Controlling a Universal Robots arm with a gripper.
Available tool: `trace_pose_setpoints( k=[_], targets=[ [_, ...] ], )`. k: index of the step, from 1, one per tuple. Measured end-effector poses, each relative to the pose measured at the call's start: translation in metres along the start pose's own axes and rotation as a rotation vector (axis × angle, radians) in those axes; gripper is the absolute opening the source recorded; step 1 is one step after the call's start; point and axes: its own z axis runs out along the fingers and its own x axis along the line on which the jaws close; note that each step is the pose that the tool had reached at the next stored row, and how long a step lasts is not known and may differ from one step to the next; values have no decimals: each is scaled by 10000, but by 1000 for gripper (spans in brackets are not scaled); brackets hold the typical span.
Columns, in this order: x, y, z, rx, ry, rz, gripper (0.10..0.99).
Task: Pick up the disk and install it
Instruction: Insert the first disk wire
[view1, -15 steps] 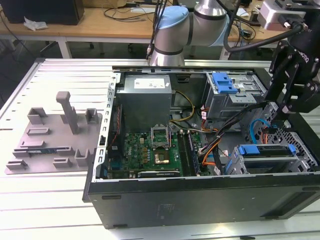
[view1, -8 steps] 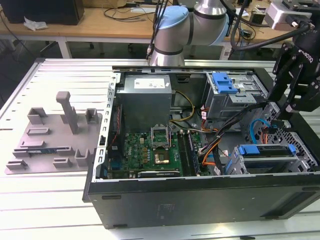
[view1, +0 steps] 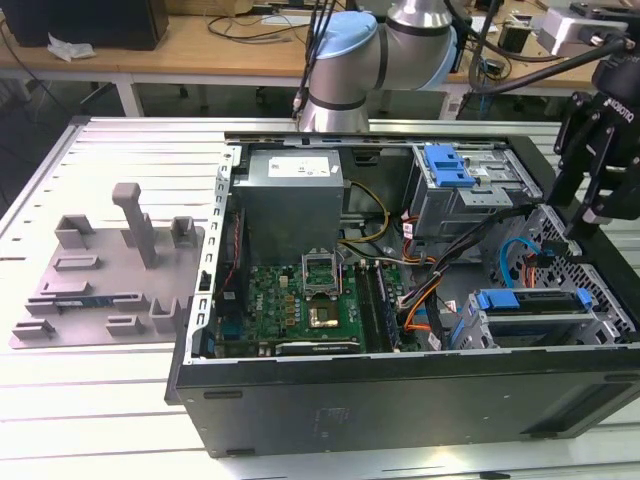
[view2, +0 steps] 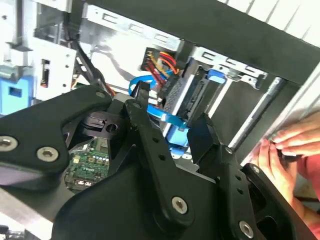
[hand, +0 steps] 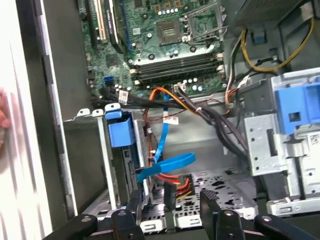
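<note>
In the exterior view the gripper (view1: 575, 215) hangs over the end of the open case (view1: 400, 385) at the exterior view's right. It is above the perforated end wall, near the cage (view1: 600, 320), where the disk (view1: 527, 303) sits in its blue bracket. Both wrist views bring out what that view leaves unclear: the fingers (hand: 134, 207) are spread with nothing between them, and blue and orange cables (hand: 165, 167) lie just beside the disk. The second wrist view adds a person's hand (view2: 292, 150) beside the case's outer wall, and the first wrist view takes in the motherboard (hand: 175, 30).
</note>
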Motion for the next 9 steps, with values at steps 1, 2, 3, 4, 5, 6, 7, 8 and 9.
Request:
trace_pose_setpoints(
  k=[1,2,3,4,5,6,7,8,9],
  targets=[
    [-15,-2,4,4,109,24,580],
    [-30,0,7,11,201,30,580],
    [-40,2,12,19,276,35,580],
    [-63,5,27,40,450,56,580],
    [-79,7,37,59,590,76,580],
    [-92,8,46,70,690,92,580],
    [-110,11,58,82,807,110,580],
    [-120,12,65,88,865,120,580],
    [-130,13,72,94,920,131,580]
  ],
)
